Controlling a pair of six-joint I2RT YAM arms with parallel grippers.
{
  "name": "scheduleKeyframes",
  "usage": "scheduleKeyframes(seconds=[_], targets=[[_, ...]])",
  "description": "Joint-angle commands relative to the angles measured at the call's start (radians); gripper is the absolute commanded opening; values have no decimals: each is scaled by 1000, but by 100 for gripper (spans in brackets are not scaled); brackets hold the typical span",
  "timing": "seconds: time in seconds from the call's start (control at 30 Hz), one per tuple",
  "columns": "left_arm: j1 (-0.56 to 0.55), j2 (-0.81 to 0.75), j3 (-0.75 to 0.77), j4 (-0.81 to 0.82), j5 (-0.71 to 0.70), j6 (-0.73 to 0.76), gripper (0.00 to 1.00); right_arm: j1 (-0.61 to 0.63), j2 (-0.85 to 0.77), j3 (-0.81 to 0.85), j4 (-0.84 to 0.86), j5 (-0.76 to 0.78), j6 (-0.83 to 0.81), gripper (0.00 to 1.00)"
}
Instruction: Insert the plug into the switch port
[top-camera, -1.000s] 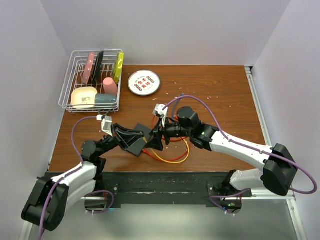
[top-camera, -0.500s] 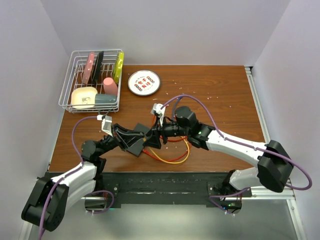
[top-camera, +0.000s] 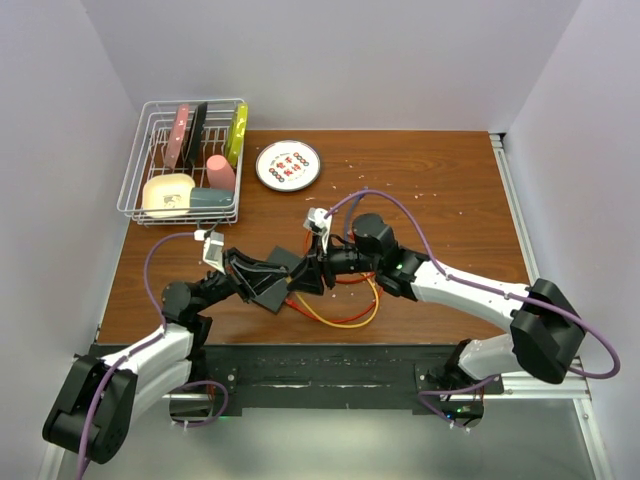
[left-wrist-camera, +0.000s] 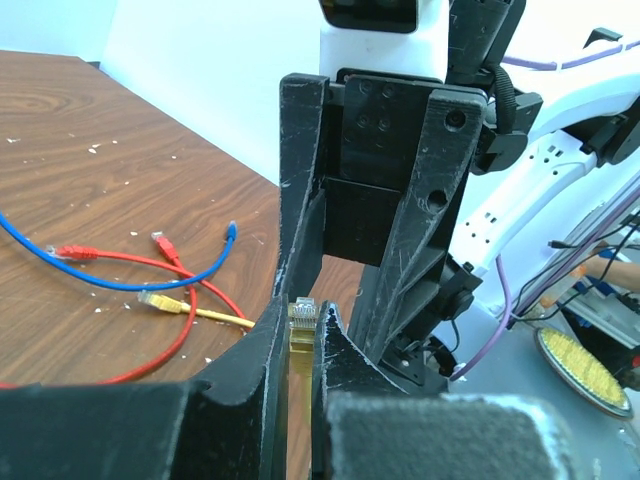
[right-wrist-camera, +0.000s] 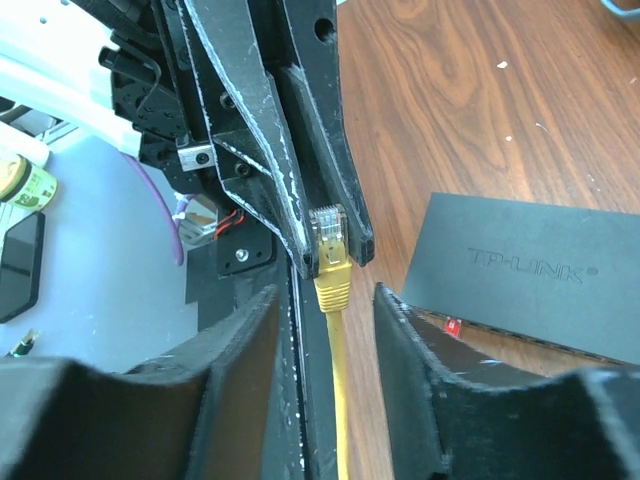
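Observation:
My left gripper (left-wrist-camera: 303, 312) is shut on the plug (left-wrist-camera: 302, 312), a clear connector with a yellow boot on a yellow cable (right-wrist-camera: 338, 380). The right wrist view shows that plug (right-wrist-camera: 328, 228) sticking out between the left gripper's black fingers (right-wrist-camera: 290, 190). My right gripper (right-wrist-camera: 325, 295) faces it tip to tip, open. Its pads stand on either side of the yellow boot with a gap on both sides. The switch (right-wrist-camera: 530, 270) is a flat black box lying on the wood just beside the two grippers. From above, both grippers (top-camera: 290, 275) (top-camera: 312, 276) meet over the switch (top-camera: 270, 293).
Loose red and orange cables (top-camera: 345, 315) loop on the table under my right arm. Blue (left-wrist-camera: 60, 255) and red (left-wrist-camera: 170, 340) cables and a spare yellow plug (left-wrist-camera: 165, 303) lie by my right arm. A wire rack (top-camera: 186, 160) and a white plate (top-camera: 288, 165) stand at the back.
My right gripper has stayed at the left gripper's tips and its fingers have narrowed around the yellow cable. The left arm has stayed still.

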Motion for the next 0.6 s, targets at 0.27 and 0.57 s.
scheduleKeyframes(seconds=[0.27, 0.57], targets=[[0, 5, 13, 171, 22, -36, 0, -15, 2, -7, 114, -71, 38, 39], [0, 1, 12, 188, 10, -51, 0, -17, 24, -8, 121, -90, 43, 35]])
